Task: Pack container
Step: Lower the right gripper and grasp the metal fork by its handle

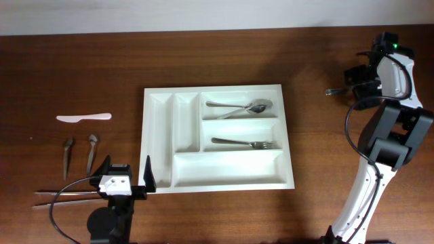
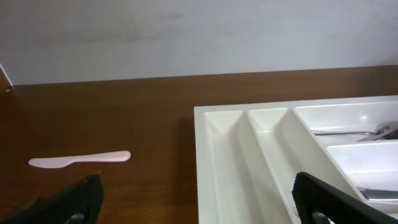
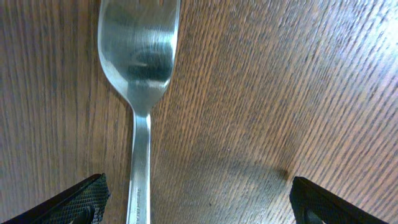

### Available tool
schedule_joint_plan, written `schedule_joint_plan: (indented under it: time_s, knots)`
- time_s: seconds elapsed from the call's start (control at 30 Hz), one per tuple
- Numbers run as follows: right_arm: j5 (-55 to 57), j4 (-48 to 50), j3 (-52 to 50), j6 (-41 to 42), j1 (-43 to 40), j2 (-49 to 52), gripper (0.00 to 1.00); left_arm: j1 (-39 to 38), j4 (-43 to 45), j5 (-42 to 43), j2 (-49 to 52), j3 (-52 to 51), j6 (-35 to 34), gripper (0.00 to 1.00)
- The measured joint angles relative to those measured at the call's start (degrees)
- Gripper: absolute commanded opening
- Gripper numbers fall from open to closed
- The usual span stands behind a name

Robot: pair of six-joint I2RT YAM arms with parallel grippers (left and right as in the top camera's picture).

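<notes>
The white five-compartment container (image 1: 230,187) lies mid-table. Its top short compartment holds two metal spoons (image 1: 241,107) and the short compartment below holds a metal fork (image 1: 247,143). My left gripper (image 1: 125,180) is open and empty at the container's front left corner. In the left wrist view the gripper (image 2: 199,208) straddles the container's left rim (image 2: 205,162). My right gripper (image 1: 357,81) is open at the far right, low over a metal utensil (image 1: 333,90). In the right wrist view the utensil (image 3: 140,93) lies on the wood between the fingers (image 3: 199,205), near the left one.
A white plastic knife (image 1: 83,117) lies at the far left and also shows in the left wrist view (image 2: 79,159). Two small dark utensils (image 1: 68,156) (image 1: 91,152) lie below it. Long thin utensils (image 1: 61,196) lie by the left arm's base. The right arm's base stands at the front right.
</notes>
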Motion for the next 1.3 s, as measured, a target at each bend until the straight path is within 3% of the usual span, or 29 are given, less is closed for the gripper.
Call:
schedule_joint_plan:
  time_s: [1.3]
  knots:
    - [0.39, 1.11, 0.33, 1.16, -0.72, 0.96, 0.94, 0.0, 0.0, 0.0, 0.0, 0.0, 0.0, 0.99]
